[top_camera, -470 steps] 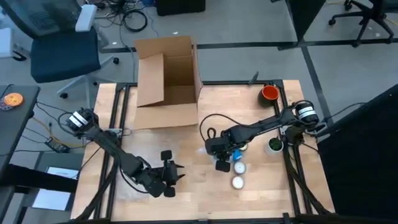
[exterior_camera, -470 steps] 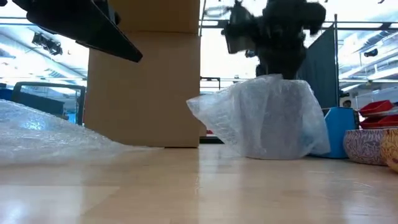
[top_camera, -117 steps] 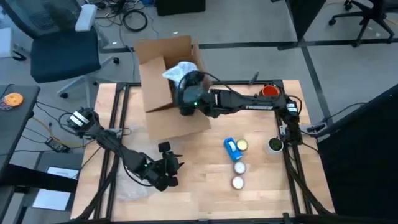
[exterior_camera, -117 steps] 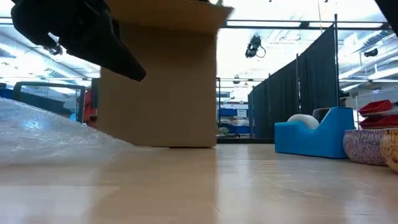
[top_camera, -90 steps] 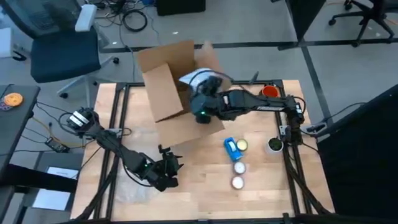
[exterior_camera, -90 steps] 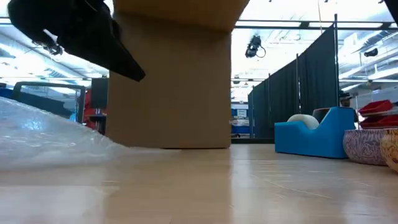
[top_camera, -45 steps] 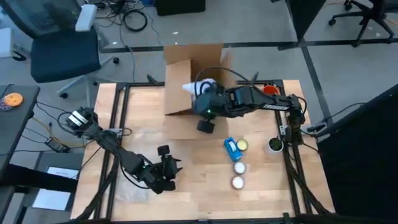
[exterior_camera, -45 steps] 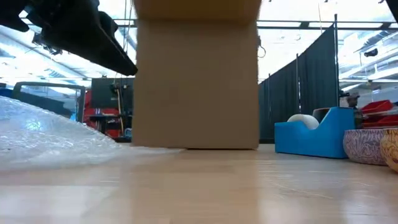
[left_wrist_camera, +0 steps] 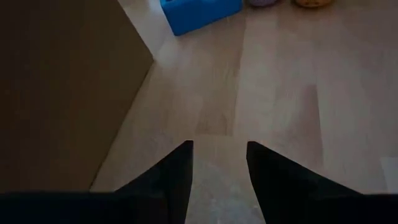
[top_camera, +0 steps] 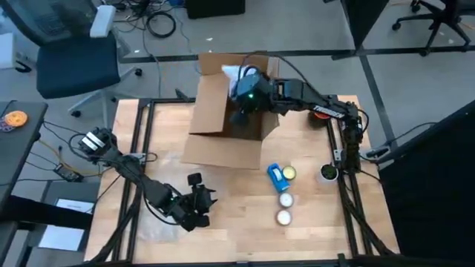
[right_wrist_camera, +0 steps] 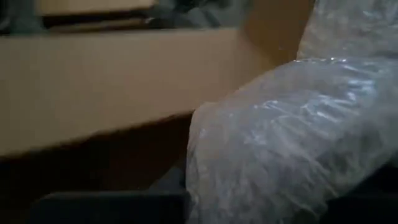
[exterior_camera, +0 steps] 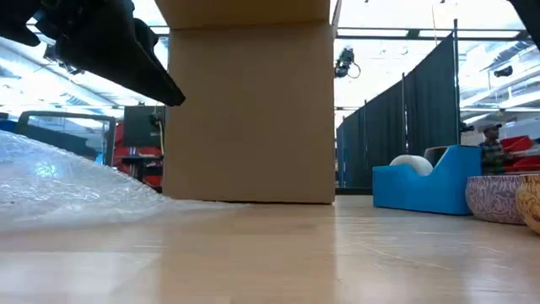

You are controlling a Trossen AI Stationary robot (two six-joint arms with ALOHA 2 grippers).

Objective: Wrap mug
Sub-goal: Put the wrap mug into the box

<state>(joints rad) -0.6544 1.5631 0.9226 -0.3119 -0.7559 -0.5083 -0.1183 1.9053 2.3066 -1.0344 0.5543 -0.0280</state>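
Mug, already bundled in bubble wrap [right_wrist_camera: 280, 137], sits gripped in the right gripper [top_camera: 245, 100] over the open box [top_camera: 223, 111]; next comes lowering and releasing it inside, while the left gripper [top_camera: 194, 204] waits, fingers apart.

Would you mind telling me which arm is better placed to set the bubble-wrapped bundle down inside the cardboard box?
The right. Its gripper is over the open cardboard box, with the bubble-wrapped bundle right at its fingers. The left gripper is open, holds nothing and sits low near the table's front edge.
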